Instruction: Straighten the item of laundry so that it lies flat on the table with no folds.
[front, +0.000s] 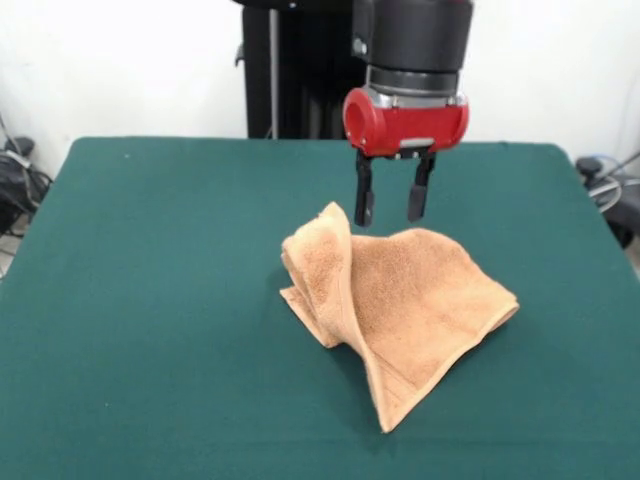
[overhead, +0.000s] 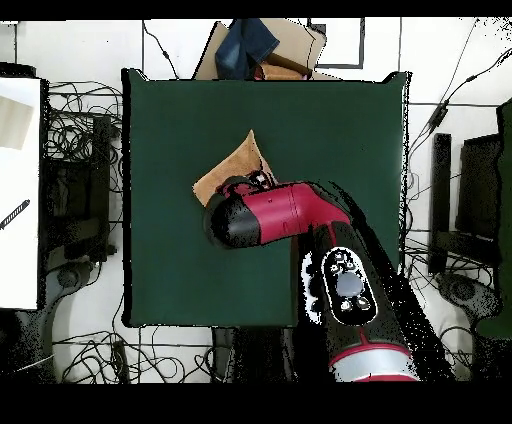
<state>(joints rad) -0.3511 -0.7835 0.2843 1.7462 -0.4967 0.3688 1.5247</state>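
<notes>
A red and black end effector (front: 392, 204) with two dark fingers hangs from the arm above the middle of the desk; its fingers stand apart with a clear gap between them, and they hold nothing; the tips hover just behind and above the raised peak of a light brown, thick terry-cloth towel (front: 405, 300). The towel lies near the centre of the wide dark green felt desk (front: 150, 300), folded over on itself; one fold stands up as a ridge at its left side in the front view, layered edges show beneath that ridge, and a long corner points toward the camera; in the overhead view a large tan part of the towel (overhead: 232, 168) shows past the arm's red casing.

The step in hand appears to be reaching for the upright fold; to do it well, the end effector would likely need to come down over the top layer alone, near its free corner, close on that single thickness, then draw it outward and low across the desk so the layers beneath stay put and the cloth opens instead of bunching.
</notes>
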